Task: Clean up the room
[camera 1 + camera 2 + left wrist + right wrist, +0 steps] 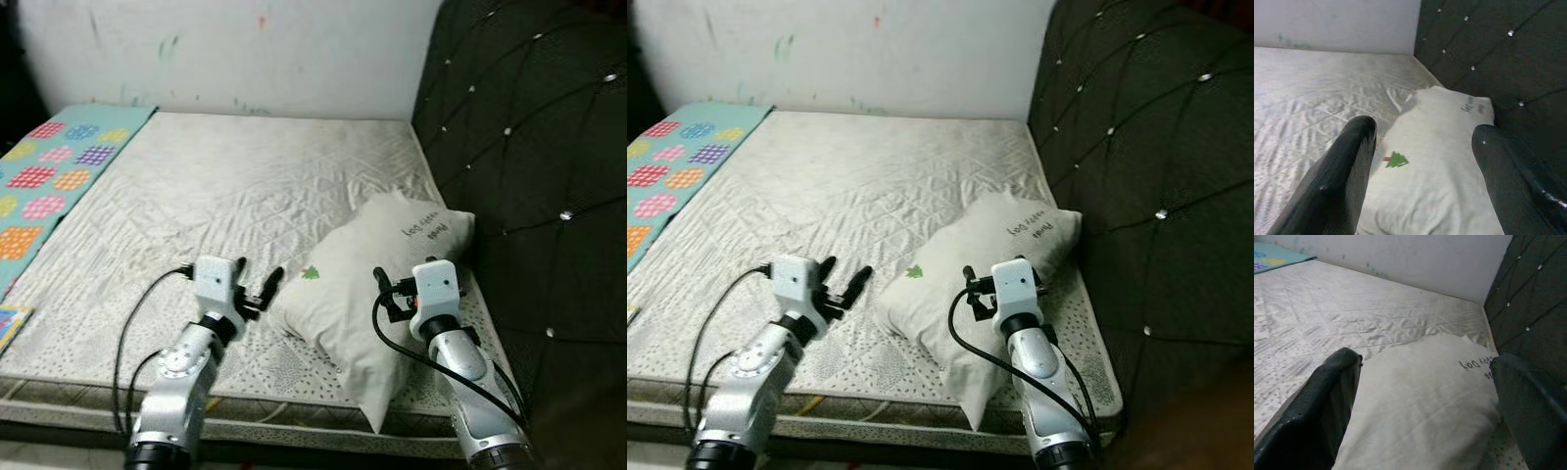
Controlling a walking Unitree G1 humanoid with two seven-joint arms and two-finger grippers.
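Patterned blanket (54, 181) at upper left of frame, quilted mattress (245, 186) across centre, left gripper (263, 292) lower centre-left with fingers spread beside pillow (377, 279), right gripper (1425, 396) lower right, fingers spread over pillow, dark tufted headboard (529, 166) at right.

A bare, off-white quilted mattress (225, 196) fills the bed, with a dark tufted headboard (529, 166) along its right side and a marked white wall (235, 54) behind. A cream pillow with a small green tree print (367, 284) lies near the headboard. The left gripper (263, 294) hovers just beside its near-left edge, fingers apart; the right gripper (387, 292) hangs over the pillow. A teal blanket with coloured patches (54, 181) lies at the left.
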